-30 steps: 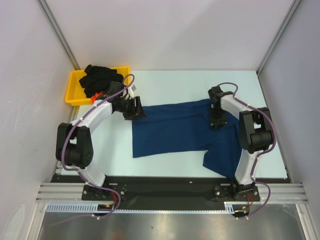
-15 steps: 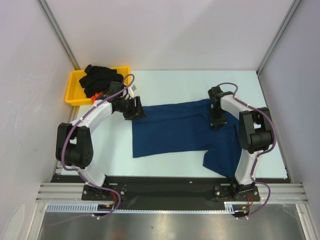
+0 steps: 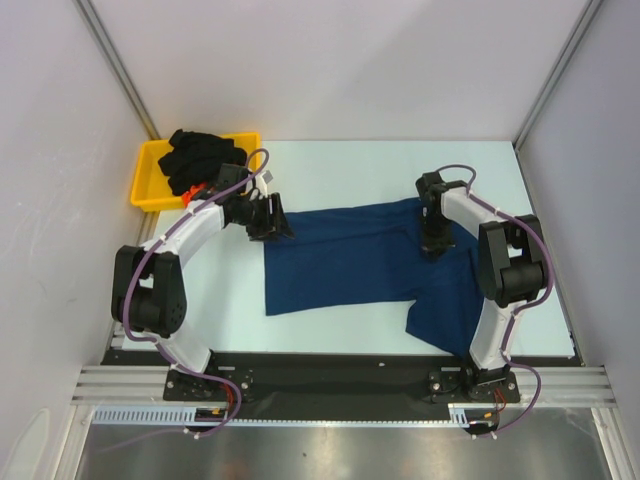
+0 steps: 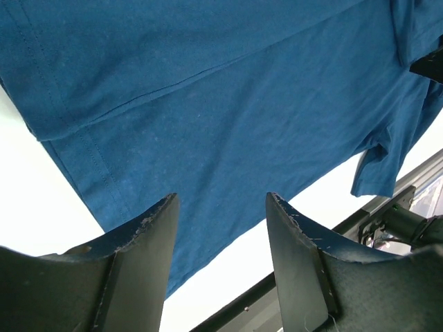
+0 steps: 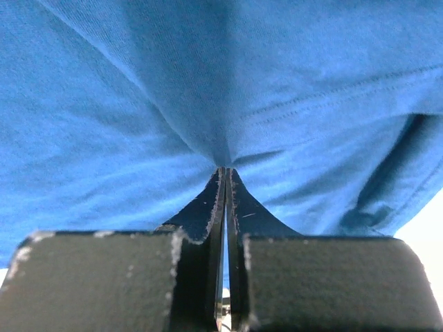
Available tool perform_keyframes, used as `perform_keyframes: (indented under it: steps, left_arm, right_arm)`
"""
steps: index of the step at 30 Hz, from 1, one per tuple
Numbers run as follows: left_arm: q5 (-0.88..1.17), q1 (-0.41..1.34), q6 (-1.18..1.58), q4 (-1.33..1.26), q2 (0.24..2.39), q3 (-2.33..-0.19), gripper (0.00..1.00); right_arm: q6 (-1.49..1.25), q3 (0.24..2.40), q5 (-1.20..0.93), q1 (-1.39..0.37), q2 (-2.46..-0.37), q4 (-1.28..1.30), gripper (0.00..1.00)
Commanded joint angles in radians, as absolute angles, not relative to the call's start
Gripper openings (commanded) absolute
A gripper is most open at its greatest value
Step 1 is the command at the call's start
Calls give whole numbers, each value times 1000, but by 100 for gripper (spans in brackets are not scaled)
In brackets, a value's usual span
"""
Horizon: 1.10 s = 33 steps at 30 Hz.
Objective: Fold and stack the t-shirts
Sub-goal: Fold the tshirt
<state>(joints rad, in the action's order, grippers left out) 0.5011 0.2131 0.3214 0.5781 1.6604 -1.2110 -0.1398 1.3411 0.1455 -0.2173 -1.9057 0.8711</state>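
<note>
A navy blue t-shirt (image 3: 350, 262) lies spread on the white table, partly folded; no print shows. My left gripper (image 3: 272, 226) is open and empty at the shirt's upper left corner; in the left wrist view its jaws (image 4: 220, 207) stand wide apart above the blue cloth (image 4: 208, 104). My right gripper (image 3: 433, 245) is shut on a pinch of the navy shirt near its upper right; in the right wrist view the fingertips (image 5: 225, 173) meet on a bunched fold of cloth (image 5: 208, 90). A black t-shirt (image 3: 198, 155) and a bit of an orange-red one (image 3: 186, 190) lie in the yellow tray.
The yellow plastic tray (image 3: 150, 180) stands at the far left of the table behind my left arm. The table's front edge and a black rail (image 3: 330, 375) run along the near side. White walls close in the back and both sides.
My right gripper has shut; otherwise nothing has visibly moved.
</note>
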Motion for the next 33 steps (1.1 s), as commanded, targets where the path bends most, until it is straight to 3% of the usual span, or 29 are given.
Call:
perform_keyframes:
  steps: [1,5,9,15,20,33]
  left_arm:
    - [517,206,308,557,1624,-1213,59]
    - [518,206,307,558,1628,-1215,59]
    - [529,206,313,554,1637,-1209,59]
    - [529,204,314,546,1635,-1209,59]
    - [508,202,307,552,1631,-1210,59]
    - [515,198,310,549,1635,-1209,59]
  right_arm:
    - [-164,1393,175,-230,-1848,940,0]
    - [-158,1391,193,-241,-1825,940,0]
    - [-150,1399,198,-242,-1853,940,31]
    - [-144,1373,199,-249,-1901,911,44]
    - [-147,1371,201,-247,-1928,882,44]
    - [-133,1378,229,-245,-1954,865,29]
